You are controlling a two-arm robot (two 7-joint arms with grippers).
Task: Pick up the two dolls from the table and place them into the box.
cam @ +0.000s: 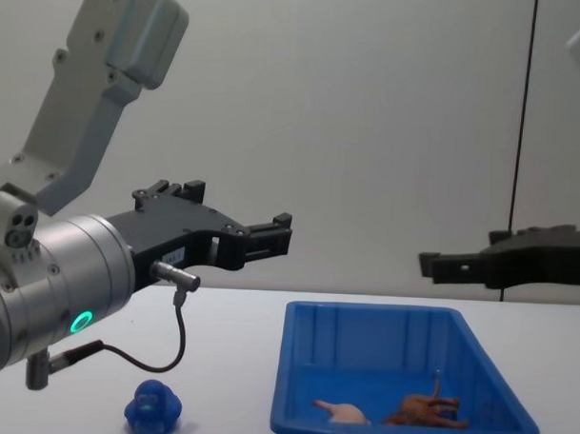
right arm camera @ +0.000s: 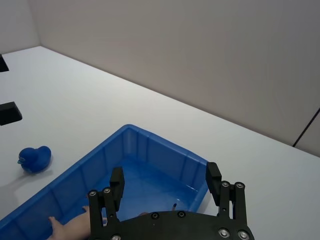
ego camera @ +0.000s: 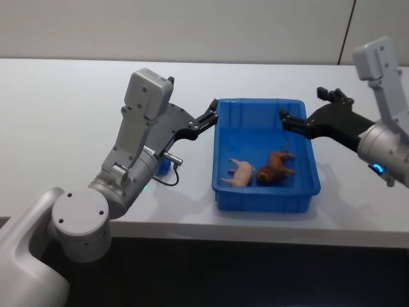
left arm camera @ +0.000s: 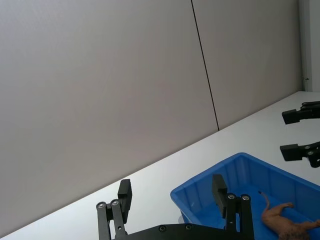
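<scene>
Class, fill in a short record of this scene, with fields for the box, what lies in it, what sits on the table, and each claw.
Box: blue box, open-topped, on the table
In box: pink doll and brown doll, side by side near the front wall
On table: blue doll, left of the box
Left claw: open, empty, raised by the box's far left corner
Right claw: open, empty, raised over the box's far right part

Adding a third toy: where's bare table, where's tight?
Free: the table at far left, and the strip between bin and wall. Bin's far half is bare, but the open right end effector hangs over it, and the open left end effector is by its far left corner. Crowded: bin's near end, pink doll beside brown doll; blue toy left of bin.
</scene>
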